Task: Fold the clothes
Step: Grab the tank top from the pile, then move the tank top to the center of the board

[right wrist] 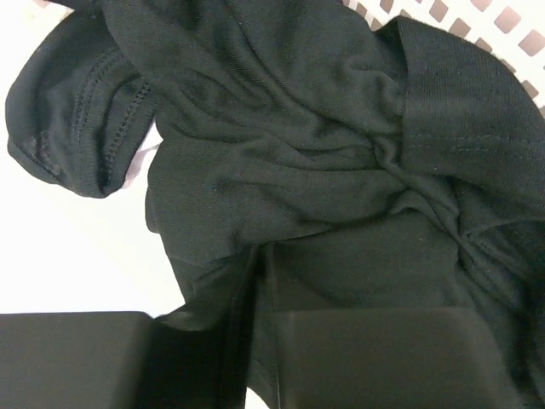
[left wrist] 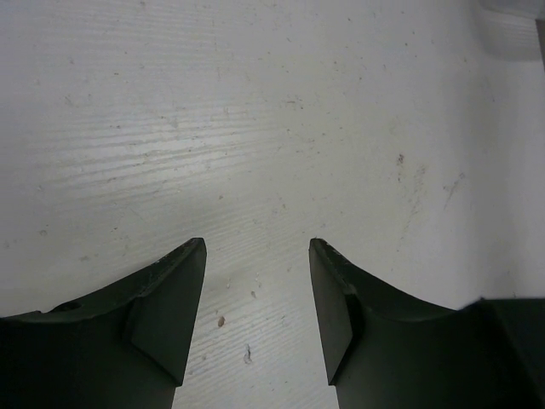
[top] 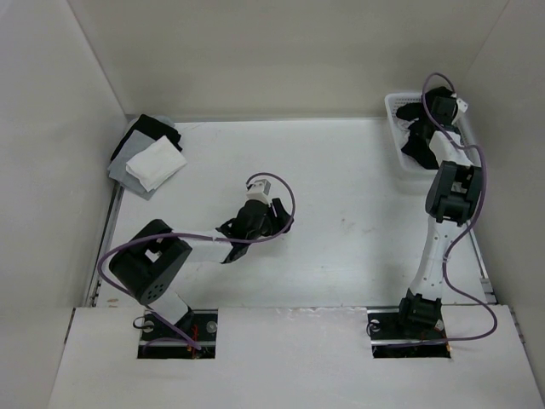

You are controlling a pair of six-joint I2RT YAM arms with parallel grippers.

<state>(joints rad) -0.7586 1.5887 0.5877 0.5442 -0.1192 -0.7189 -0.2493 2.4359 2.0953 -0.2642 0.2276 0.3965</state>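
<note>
The clothes, one crumpled black shirt [top: 415, 146], lie in a white basket [top: 393, 102] at the far right corner. In the right wrist view the black shirt [right wrist: 281, 153] fills the frame, with a sleeve hem at the upper left. My right gripper [right wrist: 260, 315] reaches down into the basket, and its jaws stand close together with a fold of the shirt pinched between them. Over the bare middle of the table my left gripper [left wrist: 257, 243] hangs open with nothing between its fingers [left wrist: 170, 298]. From above, the left gripper [top: 232, 230] is far from the shirt.
A stack of small cloth squares [top: 155, 162], white on grey on black, lies at the far left corner. The basket's lattice wall [right wrist: 477, 21] shows behind the shirt. White walls enclose the table on three sides.
</note>
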